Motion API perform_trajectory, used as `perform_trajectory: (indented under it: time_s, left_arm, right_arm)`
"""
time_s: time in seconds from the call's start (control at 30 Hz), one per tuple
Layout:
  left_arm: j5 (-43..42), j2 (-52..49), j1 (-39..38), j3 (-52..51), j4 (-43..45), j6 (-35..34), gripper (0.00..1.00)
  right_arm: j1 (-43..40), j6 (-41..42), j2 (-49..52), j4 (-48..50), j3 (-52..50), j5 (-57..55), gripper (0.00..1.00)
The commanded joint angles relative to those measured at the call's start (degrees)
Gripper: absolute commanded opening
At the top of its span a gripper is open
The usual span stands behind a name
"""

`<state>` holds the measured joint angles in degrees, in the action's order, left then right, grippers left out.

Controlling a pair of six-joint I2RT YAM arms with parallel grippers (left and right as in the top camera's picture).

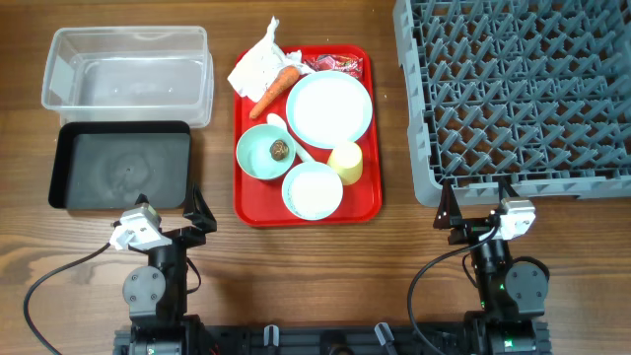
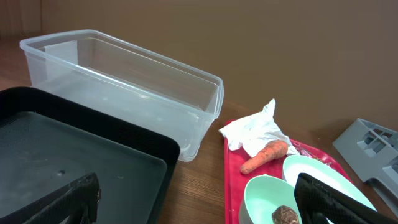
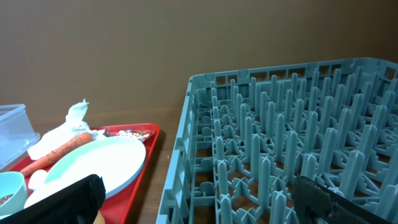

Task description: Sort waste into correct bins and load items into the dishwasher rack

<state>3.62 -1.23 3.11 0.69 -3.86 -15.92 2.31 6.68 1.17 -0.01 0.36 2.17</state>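
Now 2 bowls (image 1: 254, 158), 1 plate (image 1: 330, 106), 1 cup (image 1: 346, 161), 1 carrot (image 1: 273, 89) on tray (image 1: 370, 204); left gripper (image 1: 170, 209), right gripper (image 1: 478, 205) both spread.

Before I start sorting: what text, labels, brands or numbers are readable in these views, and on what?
Nothing can be read in any view.
On the red snack wrapper: possible print, too small and blurred to read.
On the clear tub: a pale patch on one end wall, with no lettering visible.
On the black tray, dishwasher rack and red tray: no markings visible.
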Motion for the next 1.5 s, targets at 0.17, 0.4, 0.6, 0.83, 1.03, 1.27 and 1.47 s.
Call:
perform_trajectory:
  time_s: [0.17, 0.4, 0.6, 0.83, 1.03, 1.27, 1.47]
  left_arm:
    - [0.96, -0.24, 0.37, -0.35, 0.24, 0.52, 1.00]
    - [0.96, -0.24, 0.37, -0.35, 0.24, 0.52, 1.00]
    - [0.96, -0.24, 0.37, -0.35, 0.24, 0.52, 1.00]
    - [0.94, -0.24, 0.37, -0.35, 0.26, 0.50, 1.00]
    - [0.94, -0.24, 0.37, -0.35, 1.88, 0.52, 1.00]
    - [0.92, -0.24, 0.37, -0.35, 11.74, 0.52, 1.00]
    - [-0.68, -0.24, 0.37, 1.38, 14.38, 0.55, 1.00]
  right_arm:
    - [-0.02, 0.98, 0.13, 0.11, -0.07, 0.92, 1.00]
    - [-0.02, 0.96, 0.13, 0.13, -0.07, 0.92, 1.00]
    - [-0.02, 0.94, 0.13, 0.13, -0.07, 0.90, 1.00]
    - [-0.02, 0.98, 0.13, 1.14, -0.07, 0.92, 1.00]
    - [-0.02, 1.05, 0.13, 7.41, -0.07, 0.96, 1.00]
    - [-0.02, 1.03, 0.13, 14.08, -0.04, 0.96, 1.00]
    - [-0.02, 1.01, 0.13, 17.16, 1.92, 0.98, 1.00]
